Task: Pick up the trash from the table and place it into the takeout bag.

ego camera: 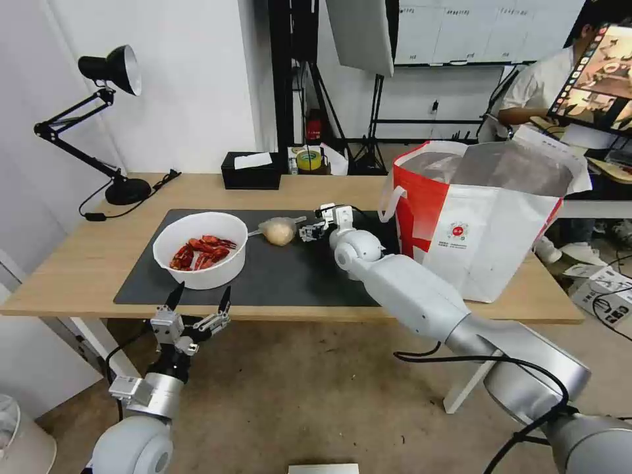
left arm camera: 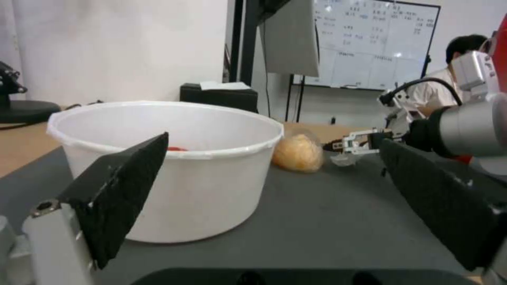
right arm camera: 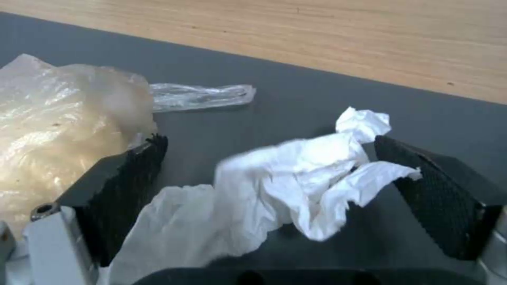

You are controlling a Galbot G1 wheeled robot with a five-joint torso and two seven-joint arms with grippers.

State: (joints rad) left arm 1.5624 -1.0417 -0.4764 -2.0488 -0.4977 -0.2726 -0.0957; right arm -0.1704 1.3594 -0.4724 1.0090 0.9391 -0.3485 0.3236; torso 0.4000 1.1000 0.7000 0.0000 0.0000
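A white round bowl (ego camera: 201, 249) of red crayfish shells stands on the left of the dark grey mat (ego camera: 296, 280). To its right lies a small clear bag with a beige lump (ego camera: 279, 231). My right gripper (ego camera: 309, 232) is low over the mat beside that bag. In the right wrist view it (right arm camera: 269, 174) is open, its fingers (right arm camera: 126, 186) either side of a crumpled white tissue (right arm camera: 296, 182), with the clear bag (right arm camera: 63, 118) against one finger. My left gripper (ego camera: 199, 299) is open at the table's front edge, facing the bowl (left arm camera: 174, 166). The takeout bag (ego camera: 474, 217) stands open at the right.
At the back of the table (ego camera: 79, 257) are a black tissue box (ego camera: 252, 170) and a yellow tape roll (ego camera: 308, 159). A black desk lamp (ego camera: 112, 118) stands at the back left corner. Boxes and cables lie on the floor at the right.
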